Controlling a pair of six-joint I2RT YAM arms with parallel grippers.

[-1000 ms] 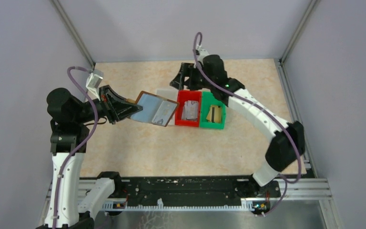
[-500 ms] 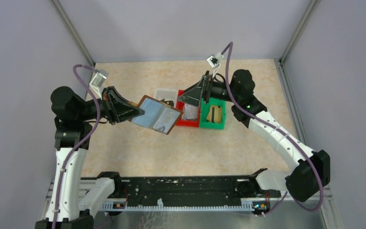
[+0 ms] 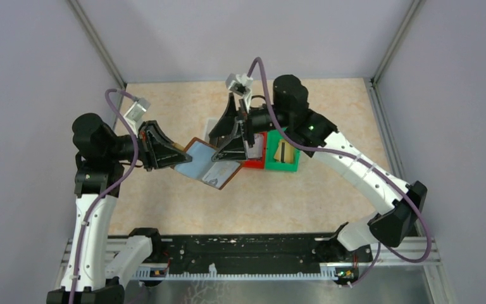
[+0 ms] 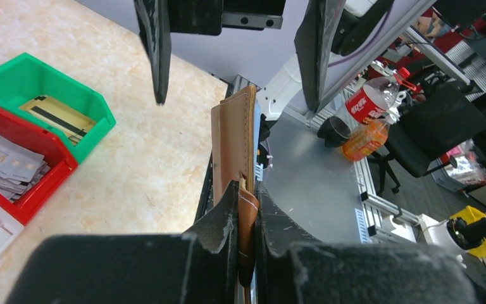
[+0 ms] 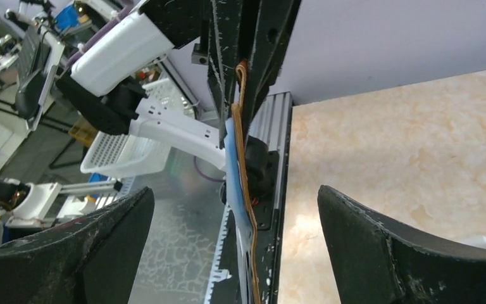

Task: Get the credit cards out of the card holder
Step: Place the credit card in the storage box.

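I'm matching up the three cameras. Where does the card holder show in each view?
Top external: card holder at centre, opened, sleeves facing up.
Left wrist: centre, edge-on and upright.
Right wrist: centre, an edge-on thin strip.
Shared landmark: the left gripper clamped on its edge, visible in all three.

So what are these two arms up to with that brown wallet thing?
The left gripper holds the open brown card holder aloft by one edge. The right gripper is open, jaws spread either side of the holder's far end, gripping nothing. Silvery cards lie in the red bin, a gold card in the green bin.
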